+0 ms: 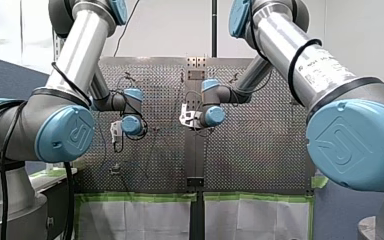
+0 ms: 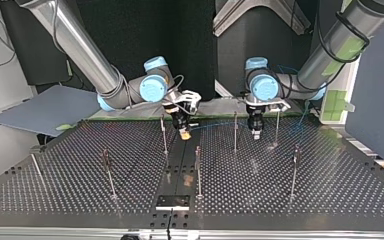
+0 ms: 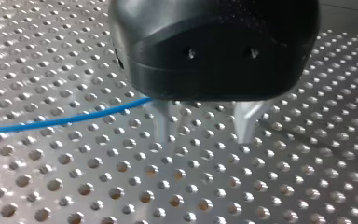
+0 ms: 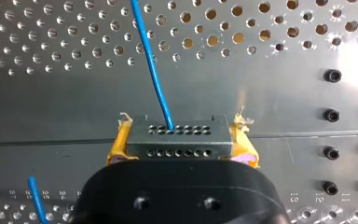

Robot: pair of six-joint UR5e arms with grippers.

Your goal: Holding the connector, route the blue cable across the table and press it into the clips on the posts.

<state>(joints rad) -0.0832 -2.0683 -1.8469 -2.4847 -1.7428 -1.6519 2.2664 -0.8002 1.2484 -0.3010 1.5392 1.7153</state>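
Right gripper is clamped on the connector. Its yellow pads are tight on both sides, and the connector's pin-hole face is toward the wrist camera. The blue cable exits one hole in the upper row and runs ahead over the perforated table. Another short bit of blue shows beside the gripper body.

Other side: left gripper has its metal fingers spread, bare table between them, nothing gripped. The cable comes in from the side and goes out of sight behind the black housing, next to one finger. Contact with that finger can't be told.

Top view: both grippers point down over the far half of the table. The right one is over the solid centre strip, the left one between two thin posts. A faint blue line spans from one gripper to the other, passing the nearer of those posts high up. Whether it sits in a clip is too small to tell. More posts stand closer to the camera, well apart from the cable.
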